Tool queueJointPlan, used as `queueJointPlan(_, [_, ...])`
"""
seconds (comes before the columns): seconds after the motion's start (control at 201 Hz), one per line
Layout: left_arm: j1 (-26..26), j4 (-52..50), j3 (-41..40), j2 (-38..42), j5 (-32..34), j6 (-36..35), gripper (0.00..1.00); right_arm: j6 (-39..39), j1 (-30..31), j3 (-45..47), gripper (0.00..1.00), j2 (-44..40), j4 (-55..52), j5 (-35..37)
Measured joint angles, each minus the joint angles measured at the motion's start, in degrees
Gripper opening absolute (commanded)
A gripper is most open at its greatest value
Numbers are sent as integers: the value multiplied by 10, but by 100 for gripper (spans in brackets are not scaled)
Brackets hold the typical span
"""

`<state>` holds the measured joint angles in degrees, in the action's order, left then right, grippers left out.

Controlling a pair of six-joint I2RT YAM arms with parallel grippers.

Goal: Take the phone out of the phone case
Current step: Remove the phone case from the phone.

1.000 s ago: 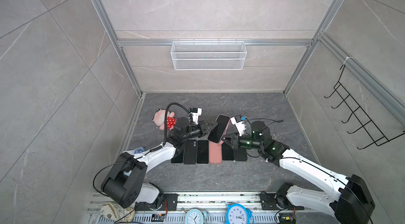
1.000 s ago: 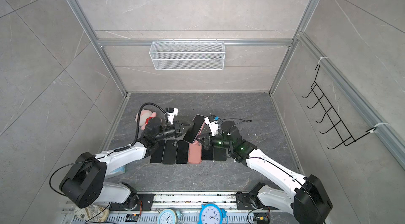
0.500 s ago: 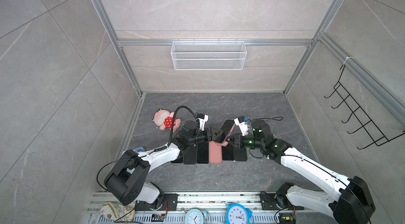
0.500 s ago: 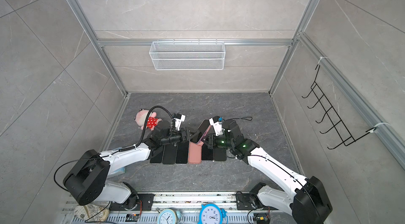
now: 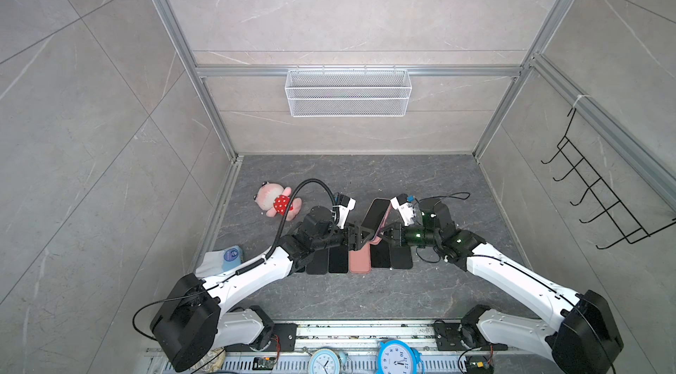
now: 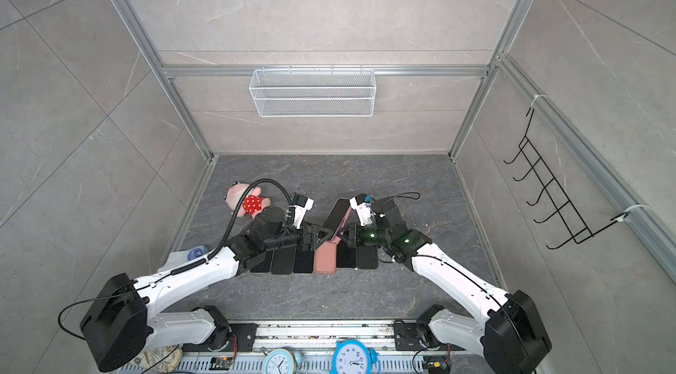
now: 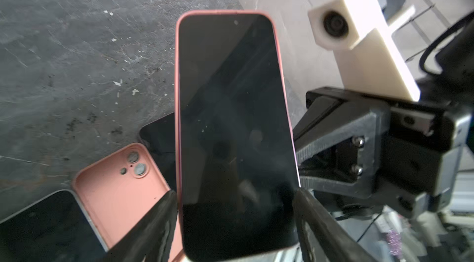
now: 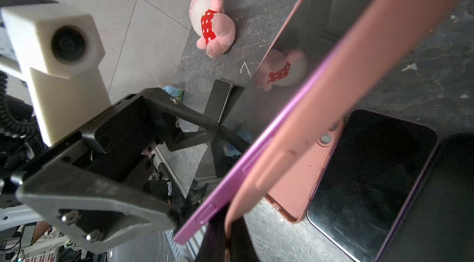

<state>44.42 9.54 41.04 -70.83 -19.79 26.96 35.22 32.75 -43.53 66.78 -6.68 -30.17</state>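
A phone [image 5: 375, 215] with a dark screen [image 7: 230, 119] and a purple edge [image 8: 256, 150] is held tilted above a row of phones on the floor, in both top views [image 6: 336, 216]. Its pink phone case [image 8: 346, 81] is peeled away from the phone at the lower end. My right gripper [image 8: 228, 224] is shut on that loose lower edge of the case [image 5: 382, 236]. My left gripper [image 7: 236, 209] is open, one finger on each side of the phone's lower end, close against its sides [image 5: 369, 235].
Under the grippers lie several black phones [image 5: 338, 260] and an empty pink phone [image 7: 120, 191] case. A pink plush toy [image 5: 278, 202] sits at the back left, a blue-white packet [image 5: 223, 258] by the left wall. A wire basket [image 5: 347, 92] hangs on the back wall.
My left gripper has moved down and toward the near side, up to the phone, and spread its jaws around its lower end. The right gripper has kept its grip and brought the phone slightly lower.
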Motion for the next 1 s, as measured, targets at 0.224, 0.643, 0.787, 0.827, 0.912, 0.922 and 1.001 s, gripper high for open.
queueJointPlan(0.224, [57,-67,20,17,73,-100,73,1,-3,-2,0,14,-4,-10])
queueJointPlan(0.643, [98,-133,82,-19,173,-202,50,10,-3,-4,0,24,-4,-26])
queueJointPlan(0.787, [110,-144,88,-31,198,-222,42,12,-3,-4,0,24,-4,-27])
queueJointPlan(0.827, [113,-145,89,-34,205,-226,38,13,-3,-4,0,25,-4,-27])
queueJointPlan(0.912, [122,-146,92,-38,224,-235,29,16,-4,-4,0,27,-4,-29])
queueJointPlan(0.922, [123,-146,93,-39,226,-237,28,17,-4,-4,0,27,-4,-29])
queueJointPlan(1.001, [134,-145,98,-42,247,-243,20,22,-5,-4,0,29,-5,-31])
